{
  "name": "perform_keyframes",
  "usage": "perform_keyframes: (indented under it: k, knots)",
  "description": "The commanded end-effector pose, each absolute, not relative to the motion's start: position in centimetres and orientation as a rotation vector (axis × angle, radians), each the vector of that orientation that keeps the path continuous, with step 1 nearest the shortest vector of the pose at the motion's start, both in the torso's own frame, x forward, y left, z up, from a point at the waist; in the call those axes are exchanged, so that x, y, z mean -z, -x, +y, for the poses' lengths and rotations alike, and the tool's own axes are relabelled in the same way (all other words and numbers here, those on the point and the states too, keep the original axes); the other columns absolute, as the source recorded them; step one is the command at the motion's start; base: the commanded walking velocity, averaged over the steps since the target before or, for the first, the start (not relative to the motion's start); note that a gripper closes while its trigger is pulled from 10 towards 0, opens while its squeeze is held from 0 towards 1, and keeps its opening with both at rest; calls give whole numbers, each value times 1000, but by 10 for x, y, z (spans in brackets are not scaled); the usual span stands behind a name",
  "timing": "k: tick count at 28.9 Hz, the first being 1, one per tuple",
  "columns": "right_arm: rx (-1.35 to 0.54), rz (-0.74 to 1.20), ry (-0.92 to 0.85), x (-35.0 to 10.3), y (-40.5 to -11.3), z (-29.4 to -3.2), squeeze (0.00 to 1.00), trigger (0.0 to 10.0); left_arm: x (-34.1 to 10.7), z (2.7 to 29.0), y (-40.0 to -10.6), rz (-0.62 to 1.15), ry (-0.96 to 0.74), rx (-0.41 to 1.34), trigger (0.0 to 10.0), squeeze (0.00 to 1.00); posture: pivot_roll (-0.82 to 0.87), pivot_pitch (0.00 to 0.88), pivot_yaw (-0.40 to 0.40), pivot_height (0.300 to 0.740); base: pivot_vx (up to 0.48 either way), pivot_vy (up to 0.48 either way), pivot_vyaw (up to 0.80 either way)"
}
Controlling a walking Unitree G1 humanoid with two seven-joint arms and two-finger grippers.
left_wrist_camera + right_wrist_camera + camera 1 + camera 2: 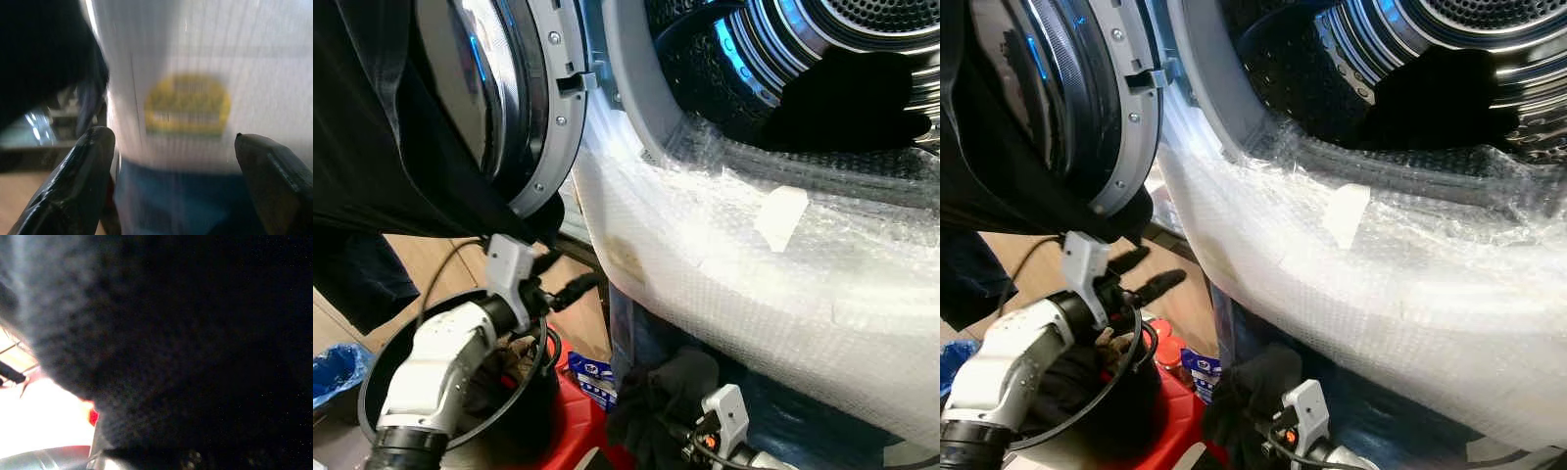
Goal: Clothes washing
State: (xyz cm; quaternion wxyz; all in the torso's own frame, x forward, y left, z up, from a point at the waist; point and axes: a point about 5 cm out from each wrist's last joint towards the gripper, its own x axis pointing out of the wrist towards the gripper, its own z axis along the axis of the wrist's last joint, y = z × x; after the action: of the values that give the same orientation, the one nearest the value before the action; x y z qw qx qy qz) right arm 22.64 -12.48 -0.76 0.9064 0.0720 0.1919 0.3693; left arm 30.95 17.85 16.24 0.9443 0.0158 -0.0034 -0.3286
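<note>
Crowding the washer's bubble wrap (734, 264): open door (524, 108), black basket (382, 377).

Blurred yellow label (187, 104) on white bubble-wrapped washer front (734, 264), unreadable. Dark fuzzy garment (195, 347) smothering right gripper (677, 431), fingers unseen, perhaps clamped. Black laundry basket (372, 377) cut off below.

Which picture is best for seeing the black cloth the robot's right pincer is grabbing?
The left eye view: the dark cloth bunches by the right pincer, below the bubble-wrapped washer front. The right eye view shows it similarly. The right wrist view shows blurry black fabric close up. The left wrist view faces the washer.
</note>
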Motion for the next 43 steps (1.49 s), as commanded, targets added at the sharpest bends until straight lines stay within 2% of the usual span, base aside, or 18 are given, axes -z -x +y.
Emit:
perform_keyframes:
  k: [1,4,7,8,11,12,18,23,27,31,32,34,36,37,43]
  knots:
    - [-791,384,-138,6,-225,-120,0,0,-145,181,-302,78,-79,696,10000,0,60,44,155,740,0,0,0]
    - [-794,367,-141,2,-226,-122,0,0,-131,186,-297,87,-95,620,10000,0,48,52,161,740,0,0,0]
    - [-825,348,-135,-2,-223,-121,0,0,-119,201,-298,93,-115,468,10000,0,63,58,155,740,0,0,0]
    - [-856,341,-123,-4,-221,-120,0,0,-116,215,-302,88,-123,342,10000,0,66,61,152,740,0,0,0]
    - [-884,317,-117,-11,-218,-121,0,0,-117,233,-304,61,-99,200,10000,0,71,67,149,740,0,0,0]
    - [-908,281,-126,-20,-218,-120,0,0,-122,245,-304,21,-69,103,10000,0,69,67,147,740,0,0,0]
    - [-1089,214,-80,-46,-209,-107,0,0,-129,257,-305,-60,-86,-22,10000,0,53,75,143,740,0,0,0]
    - [-1085,123,-90,-71,-207,-113,0,0,-128,270,-305,-64,-135,-132,10000,0,55,70,136,740,0,0,0]
    - [-1217,18,-119,-108,-196,-104,0,0,-117,265,-304,-37,-154,-115,10000,0,41,68,141,740,0,0,0]
    - [-1226,-111,-150,-137,-202,-100,0,0,-115,258,-307,-39,-129,-103,10000,0,52,63,130,740,0,0,0]
    - [-1193,-230,-217,-163,-206,-105,0,0,-117,252,-309,-50,-155,-82,10000,0,57,62,124,740,0,0,0]
    - [-1178,-325,-273,-183,-207,-113,0,0,-116,249,-309,-52,-164,-64,10000,0,57,62,124,740,0,0,0]
    - [-1178,-484,-286,-217,-205,-128,0,0,-109,244,-308,-31,-152,-50,10000,0,45,53,130,740,0,0,0]
    - [-1178,-484,-286,-217,-205,-128,0,0,-109,244,-308,-31,-152,-50,10000,0,45,53,130,740,0,0,0]
    - [-1184,-839,-298,-298,-199,-151,0,0,-99,232,-310,6,-157,16,10000,0,30,51,137,740,0,0,0]
